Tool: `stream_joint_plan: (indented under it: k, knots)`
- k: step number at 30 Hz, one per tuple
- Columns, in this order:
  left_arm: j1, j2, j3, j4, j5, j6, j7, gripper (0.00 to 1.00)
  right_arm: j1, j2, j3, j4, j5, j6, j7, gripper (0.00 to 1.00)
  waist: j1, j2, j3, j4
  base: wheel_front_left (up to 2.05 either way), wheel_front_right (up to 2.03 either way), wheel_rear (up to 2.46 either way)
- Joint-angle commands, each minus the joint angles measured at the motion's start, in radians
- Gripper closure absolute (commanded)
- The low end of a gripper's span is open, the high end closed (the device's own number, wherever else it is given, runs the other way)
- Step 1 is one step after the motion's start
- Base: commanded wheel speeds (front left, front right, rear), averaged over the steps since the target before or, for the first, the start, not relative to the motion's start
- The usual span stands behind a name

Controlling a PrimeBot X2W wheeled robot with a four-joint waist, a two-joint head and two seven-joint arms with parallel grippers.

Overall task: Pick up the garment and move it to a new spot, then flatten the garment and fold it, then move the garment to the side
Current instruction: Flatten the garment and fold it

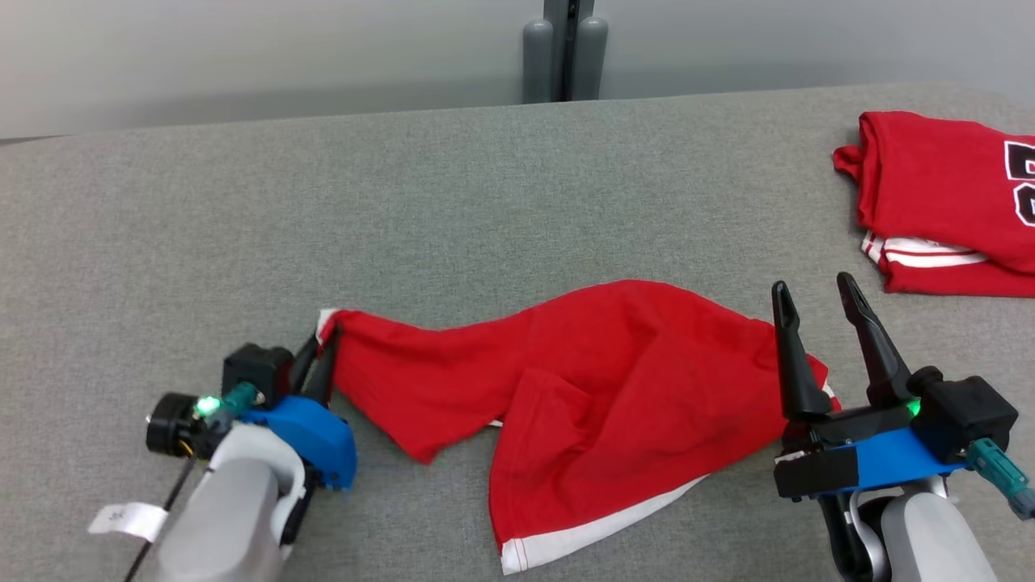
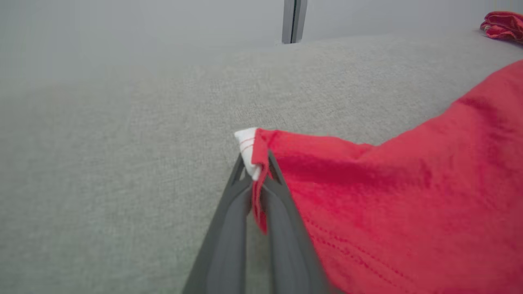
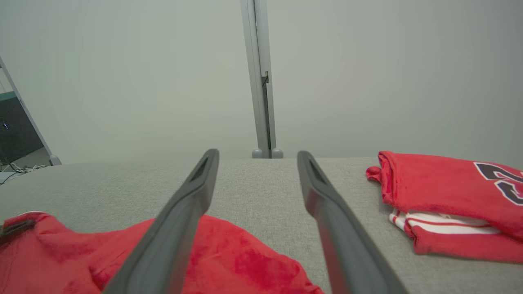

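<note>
Surface: one grey cloth-covered table (image 1: pixel 485 186), its near and side edges cut off by the frame.

Task item: one loose red garment (image 1: pixel 614 364) with white trim, lying crumpled near the middle of the front of the table, stretched from left to right. Its right end is partly hidden behind the right arm; which piece of clothing it is cannot be told.

Other cloth: one folded red pile (image 1: pixel 938 194) at the far right, well apart from the garment and cut off by the frame. Dark numerals show on top, only in part; a white-and-red striped layer lies beneath. The number of pieces in it cannot be settled.

Grippers: two. The left gripper (image 2: pixel 255 171) is clamped on the garment's white-edged left corner, low at the table. The right gripper (image 1: pixel 813 284) stands with its fingers spread apart, holding nothing, over the garment's right end.

Rear: one grey post (image 1: pixel 564 50) behind the table, its top cut off
</note>
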Motion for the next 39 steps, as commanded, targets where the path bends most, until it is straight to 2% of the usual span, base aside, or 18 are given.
stream_joint_plan:
  k: [1, 12, 16, 17, 18, 19, 23, 30, 39]
  knots:
    - [-0.029, 0.012, 0.006, -0.008, 0.0, -0.001, 0.0, 1.0, -0.011, 0.0, -0.002, -0.006, -0.007, 0.0, -0.004, 0.0, 0.0, 0.0, 0.002, -0.003, 0.0, 0.0, 0.0]
    - [-0.281, 0.128, 0.069, -0.018, 0.017, 0.0, -0.001, 1.0, -0.02, -0.003, -0.012, -0.011, -0.011, 0.0, -0.004, 0.0, 0.0, 0.0, 0.039, -0.079, 0.0, 0.0, 0.0]
    - [-0.334, 0.143, 0.079, 0.007, 0.026, 0.003, -0.001, 1.0, -0.021, -0.002, -0.011, -0.008, -0.007, 0.0, -0.003, 0.0, 0.0, 0.0, 0.049, -0.103, 0.0, 0.0, 0.0]
    - [-0.335, 0.144, 0.074, 0.023, 0.029, 0.003, 0.0, 0.95, -0.02, -0.001, -0.008, -0.007, -0.006, 0.0, -0.004, 0.0, 0.0, 0.0, 0.051, -0.109, 0.0, 0.0, 0.0]
    - [-0.337, 0.144, 0.067, 0.032, 0.036, 0.002, 0.0, 0.09, -0.02, -0.001, -0.006, -0.006, -0.004, 0.0, -0.004, 0.0, 0.0, 0.0, 0.053, -0.113, 0.0, 0.0, 0.0]
    - [-0.337, 0.139, 0.069, 0.034, 0.032, 0.002, -0.001, 0.0, -0.018, -0.001, -0.007, -0.004, -0.003, 0.0, -0.004, 0.0, 0.0, 0.0, 0.053, -0.116, 0.0, 0.0, 0.0]
    - [-0.29, 0.132, 0.096, -0.002, 0.024, 0.011, 0.0, 0.0, -0.012, 0.0, -0.013, -0.002, -0.001, 0.0, -0.004, 0.0, 0.0, 0.0, 0.05, -0.114, 0.0, 0.0, 0.0]
    - [-0.114, 0.092, 0.223, -0.241, -0.002, 0.04, 0.0, 0.0, 0.01, 0.0, -0.032, -0.006, -0.007, 0.0, -0.003, 0.0, 0.0, 0.0, 0.014, -0.072, 0.0, 0.0, 0.0]
    - [0.164, -0.021, 0.35, -0.572, 0.052, 0.049, 0.0, 0.0, 0.025, 0.0, -0.034, -0.008, 0.002, 0.0, -0.003, 0.0, 0.0, 0.0, -0.023, -0.01, 0.0, 0.0, 0.0]
